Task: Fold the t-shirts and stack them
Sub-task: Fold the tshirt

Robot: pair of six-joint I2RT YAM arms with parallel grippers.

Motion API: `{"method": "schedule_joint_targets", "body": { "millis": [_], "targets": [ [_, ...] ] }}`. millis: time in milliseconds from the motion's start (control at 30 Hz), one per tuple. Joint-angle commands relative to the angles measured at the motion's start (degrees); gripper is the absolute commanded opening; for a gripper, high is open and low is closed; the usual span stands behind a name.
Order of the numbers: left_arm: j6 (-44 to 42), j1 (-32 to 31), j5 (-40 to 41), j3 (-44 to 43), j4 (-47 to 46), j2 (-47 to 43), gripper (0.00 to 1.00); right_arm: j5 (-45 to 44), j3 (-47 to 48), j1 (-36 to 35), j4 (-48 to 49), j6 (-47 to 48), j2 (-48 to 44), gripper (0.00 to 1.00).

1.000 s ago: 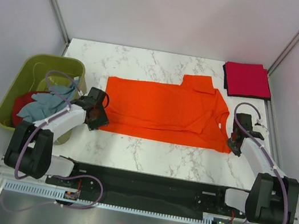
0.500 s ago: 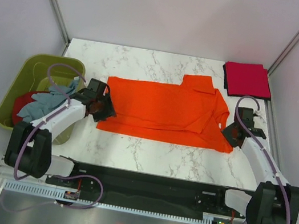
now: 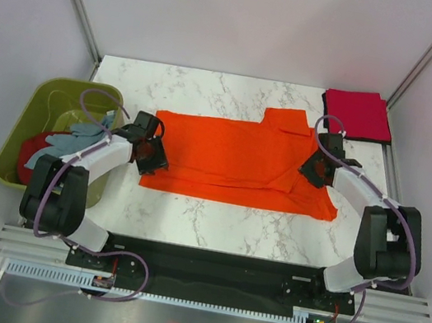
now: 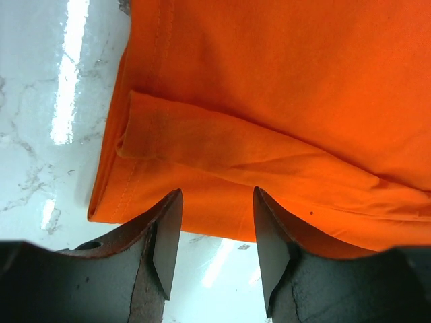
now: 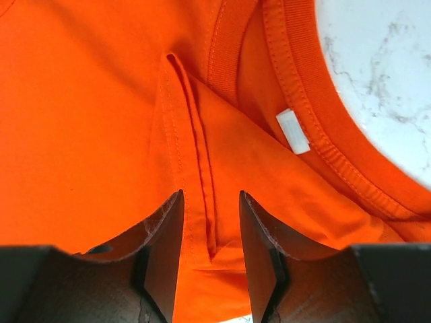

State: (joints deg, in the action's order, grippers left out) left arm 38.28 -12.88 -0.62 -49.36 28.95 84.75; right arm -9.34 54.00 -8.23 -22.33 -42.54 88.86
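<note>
Orange shirt (image 3: 242, 154) half-folded; red shirt (image 3: 358, 115) folded, far right corner; two in tub (image 3: 17, 139); my left gripper (image 3: 149, 152), right gripper (image 3: 315, 169) apart.

Bright orange plain fabric t-shirt (image 3: 234, 152): one solid colour, stitching in the same orange, small white tag (image 5: 293, 130) inside the collar. Folded square fabric shirt (image 3: 358, 114): crimson red, no print. Rectangular plastic tub (image 3: 18, 122): olive green. Crumpled fabric shirt (image 3: 68, 144) in it: pale grey-blue. Bundled shirt (image 3: 31, 152) beside that: red. Counter (image 3: 212, 90): white marble pattern, grey veining. Left claw (image 4: 215, 222), right claw (image 5: 210, 222): dark grey fingers. Left arm (image 3: 90, 160), right arm (image 3: 358, 187): white shells, black joints.
</note>
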Motion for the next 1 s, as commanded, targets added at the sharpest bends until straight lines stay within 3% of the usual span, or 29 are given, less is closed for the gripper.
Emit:
{"method": "schedule_joint_targets", "body": {
  "millis": [0, 267, 733, 967],
  "targets": [
    [-2.16, 0.14, 3.70, -2.05, -1.18, 0.76, 0.54, 2.22, 1.37, 0.05, 3.86, 2.11, 1.83, 0.47],
    [-1.72, 0.14, 4.40, -3.98, -1.09, 3.93, 0.53, 2.40, 2.25, -0.03, 7.91, 8.00, 4.57, 0.49],
    [-4.79, -0.03, 5.72, -15.67, 1.28, 4.55, 0.54, 5.57, -6.53, -0.73, 2.82, -6.49, -3.86, 0.48],
    [-5.32, -0.12, 2.92, -9.09, 2.87, 0.33, 0.54, 4.51, -7.68, -3.19, 1.50, -12.47, -4.67, 0.48]
  ]
}}
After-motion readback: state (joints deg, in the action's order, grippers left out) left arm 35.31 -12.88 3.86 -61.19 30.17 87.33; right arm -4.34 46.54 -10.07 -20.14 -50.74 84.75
